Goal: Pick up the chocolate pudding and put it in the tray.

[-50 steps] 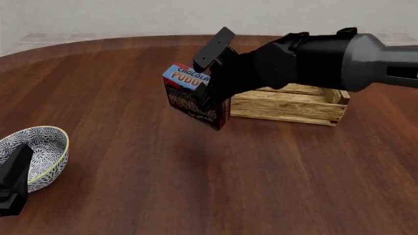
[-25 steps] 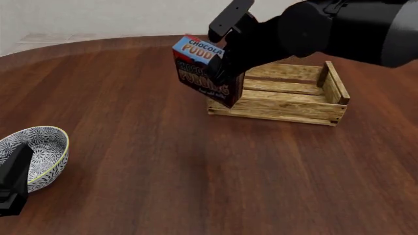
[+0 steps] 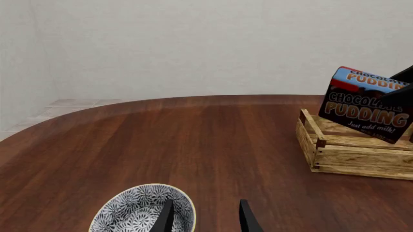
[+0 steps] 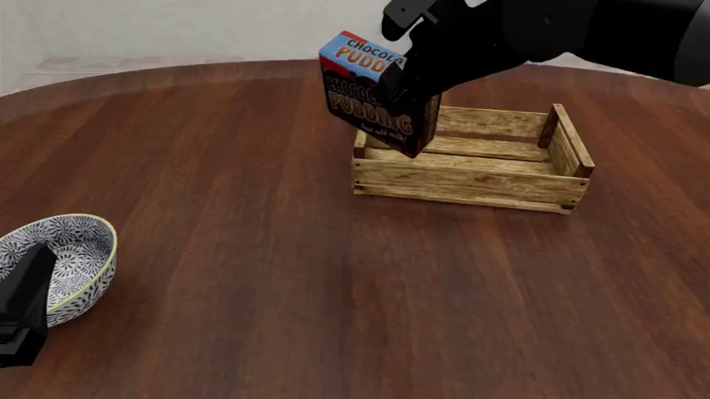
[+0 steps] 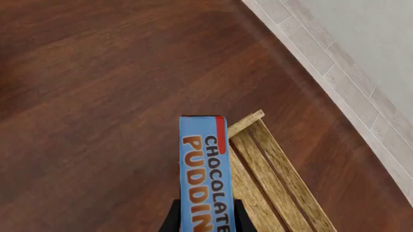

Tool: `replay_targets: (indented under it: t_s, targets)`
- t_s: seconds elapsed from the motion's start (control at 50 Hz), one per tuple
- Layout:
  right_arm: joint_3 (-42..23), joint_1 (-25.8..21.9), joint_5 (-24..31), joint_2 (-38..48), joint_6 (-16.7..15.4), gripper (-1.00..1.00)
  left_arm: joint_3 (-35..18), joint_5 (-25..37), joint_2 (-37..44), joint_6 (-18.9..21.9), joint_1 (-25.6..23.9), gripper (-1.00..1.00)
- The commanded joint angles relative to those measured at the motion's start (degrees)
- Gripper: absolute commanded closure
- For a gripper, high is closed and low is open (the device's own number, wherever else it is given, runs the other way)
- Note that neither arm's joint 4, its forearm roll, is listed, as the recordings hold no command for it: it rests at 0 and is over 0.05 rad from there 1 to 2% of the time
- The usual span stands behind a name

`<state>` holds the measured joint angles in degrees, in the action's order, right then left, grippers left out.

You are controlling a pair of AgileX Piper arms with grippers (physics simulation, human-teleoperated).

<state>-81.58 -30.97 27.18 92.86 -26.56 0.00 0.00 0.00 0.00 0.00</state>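
Observation:
The chocolate pudding [image 4: 372, 90] is a blue-topped, dark brown carton held tilted in the air over the left end of the tray [image 4: 466, 188]. My right gripper [image 4: 413, 79] is shut on it from the right side. In the right wrist view the carton's blue top [image 5: 205, 174] sits between the two fingers, with the tray's slats [image 5: 271, 183] below and beside it. The left wrist view shows the carton [image 3: 364, 104] above the tray's end board [image 3: 310, 140]. My left gripper [image 3: 206, 220] is open and holds nothing, low at the near left [image 4: 22, 312].
A patterned grey-white bowl [image 4: 69, 249] sits at the near left of the brown wooden table, right under my left gripper's fingers [image 3: 166, 217]. The table's curved far edge meets a pale tiled floor and a wall.
My right gripper has carried the carton up, right and farther back, from beside the tray's left front to over its left end. The left arm has not moved.

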Motion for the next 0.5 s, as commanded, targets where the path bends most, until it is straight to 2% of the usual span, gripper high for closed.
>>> replay_targets:
  t_s: [0.02, 0.5]
  targets:
    - [-2.6, 2.4, 1.2, 0.6, 0.3, 1.0, 0.0, 0.0, 0.0, 0.0, 0.0, -1.0]
    - [-5.8, 7.5, 1.7, 2.8, -1.3, 1.0, 0.0, 0.0, 0.0, 0.0, 0.0, -1.0]
